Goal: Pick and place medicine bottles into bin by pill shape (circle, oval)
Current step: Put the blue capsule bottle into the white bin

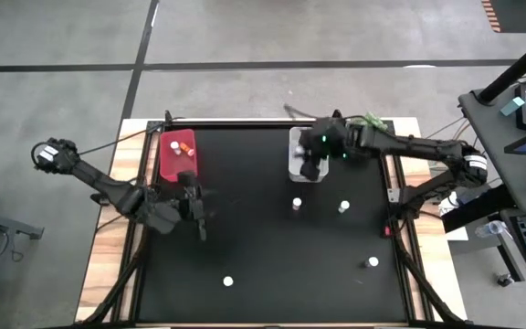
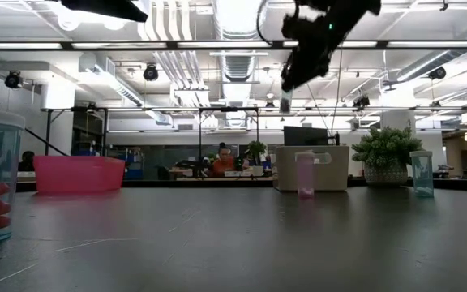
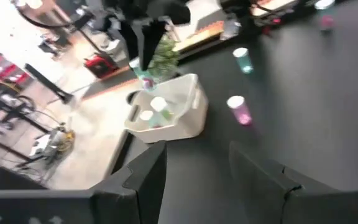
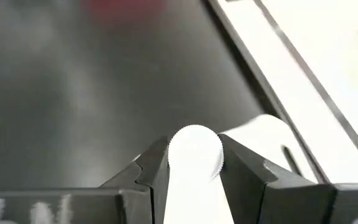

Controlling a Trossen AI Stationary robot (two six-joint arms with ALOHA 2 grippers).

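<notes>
At the upper middle of the overhead frame, your right gripper [image 1: 310, 163] is poised over the white bin [image 1: 294, 146], its fingers clamped on a white-capped medicine bottle [image 4: 194, 149]; the right wrist view shows the cap pinched squarely between both fingers. In the table-level view that gripper [image 2: 286, 99] hangs high above the bin [image 2: 312, 169], so you are at the placing step: the bottle is carried and not yet released.

Your left gripper [image 1: 193, 203] waits at the left of centre, just below the red bin [image 1: 164, 160], which already holds bottles. Its fingers [image 3: 149, 175] stand apart with nothing between them.

Several bottles remain loose on the black table [image 1: 263, 274]: a pinkish one [image 1: 297, 205] and a green one [image 1: 343, 207] at centre right, one [image 1: 373, 262] toward the lower right, and another [image 1: 228, 281] at the bottom middle.

Your next move, as I judge it, is to lower a little so the bottle sits inside the bin's walls, then spread the fingers. Keep the drop centred; released from this height it could bounce on the bottles already inside or clip the rim.
</notes>
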